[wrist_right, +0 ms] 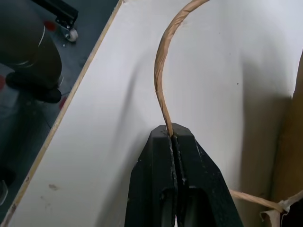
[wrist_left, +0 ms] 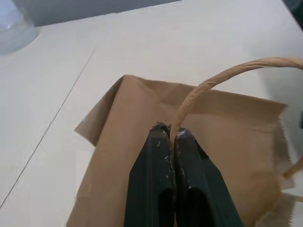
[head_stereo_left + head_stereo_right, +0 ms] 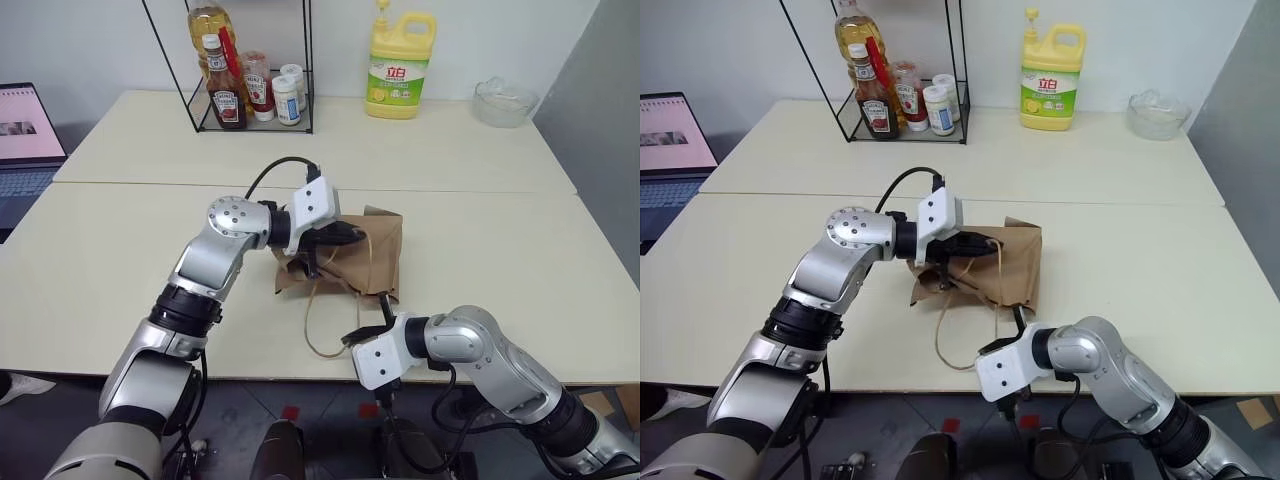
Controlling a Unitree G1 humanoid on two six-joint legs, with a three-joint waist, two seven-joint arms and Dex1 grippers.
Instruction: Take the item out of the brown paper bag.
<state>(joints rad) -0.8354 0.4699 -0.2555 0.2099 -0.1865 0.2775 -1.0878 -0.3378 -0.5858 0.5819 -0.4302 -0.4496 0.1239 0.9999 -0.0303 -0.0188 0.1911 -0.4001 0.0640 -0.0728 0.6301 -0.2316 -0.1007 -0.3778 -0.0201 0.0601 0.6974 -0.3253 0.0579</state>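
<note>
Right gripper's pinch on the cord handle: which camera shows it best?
The right wrist view: the right gripper is shut on the cord handle at its fingertips. The eye views show it small at the table edge.

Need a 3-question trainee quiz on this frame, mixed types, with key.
1. True or false: the left claw is shut on a cord handle of the bag.
2. What does the right claw grip? A) bag wall B) the other handle C) nothing
3. Fill in: the bag lies on the ___.
Key: 1 true; 2 B; 3 table.
</note>
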